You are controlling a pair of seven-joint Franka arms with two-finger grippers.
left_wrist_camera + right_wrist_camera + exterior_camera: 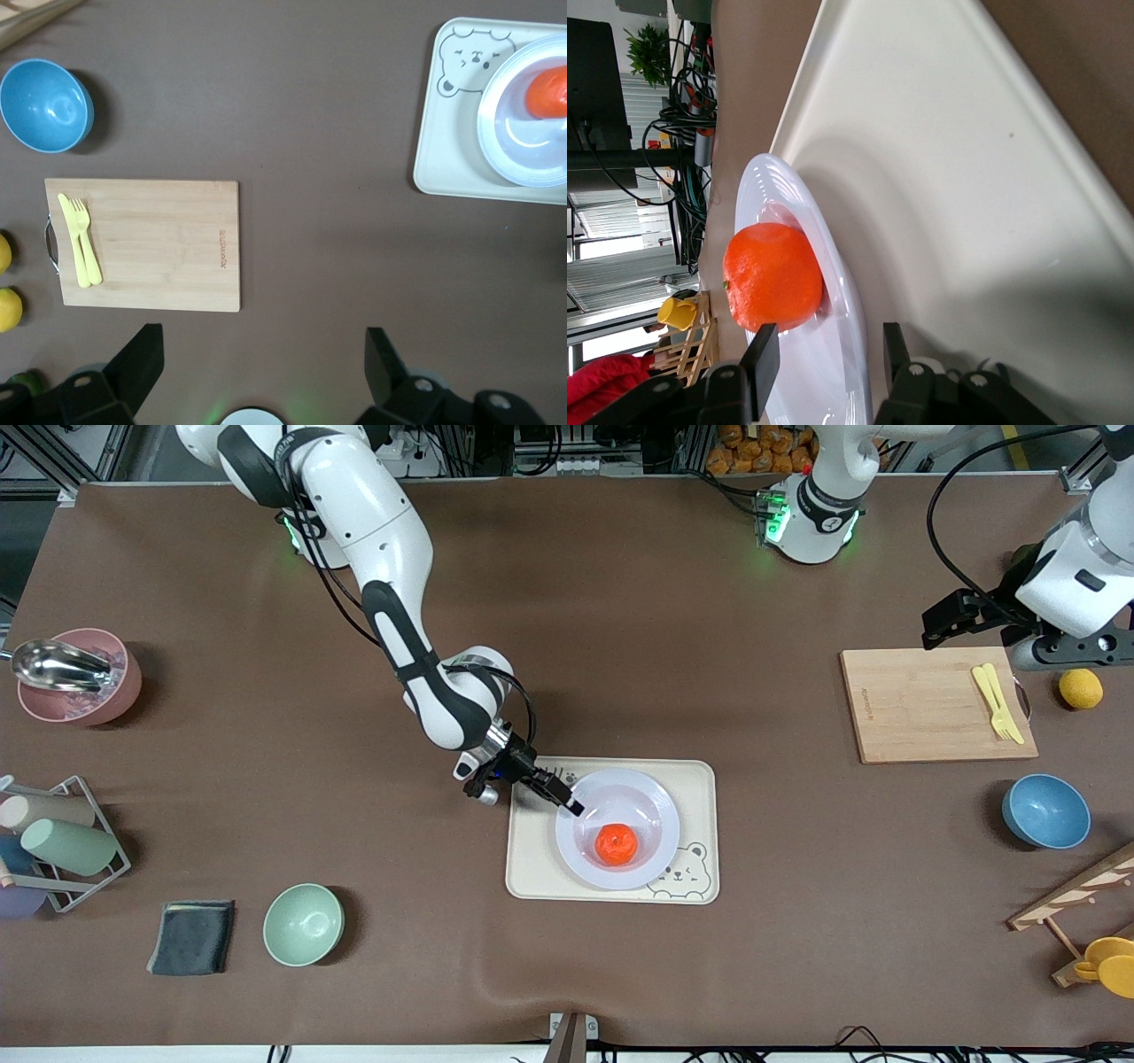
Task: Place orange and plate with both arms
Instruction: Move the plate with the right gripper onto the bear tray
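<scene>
The orange [617,844] lies in the centre of the white plate [660,810], which rests on the cream bear-printed tray [532,868] at mid-table. My right gripper [568,802] is low at the plate's rim toward the right arm's end. In the right wrist view its fingers [764,359] stand apart, one on each side of the plate's rim [766,190], close to the orange [772,288]. My left gripper [946,622] hangs open and empty above the table beside the cutting board. The left wrist view shows the orange [547,91] on the plate [523,150].
A wooden cutting board [921,708] with a yellow fork and knife [997,701], a lemon [1081,688] and a blue bowl [1045,810] lie at the left arm's end. A green bowl [303,924], dark cloth [190,937], cup rack [53,841] and pink bowl [75,677] lie at the right arm's end.
</scene>
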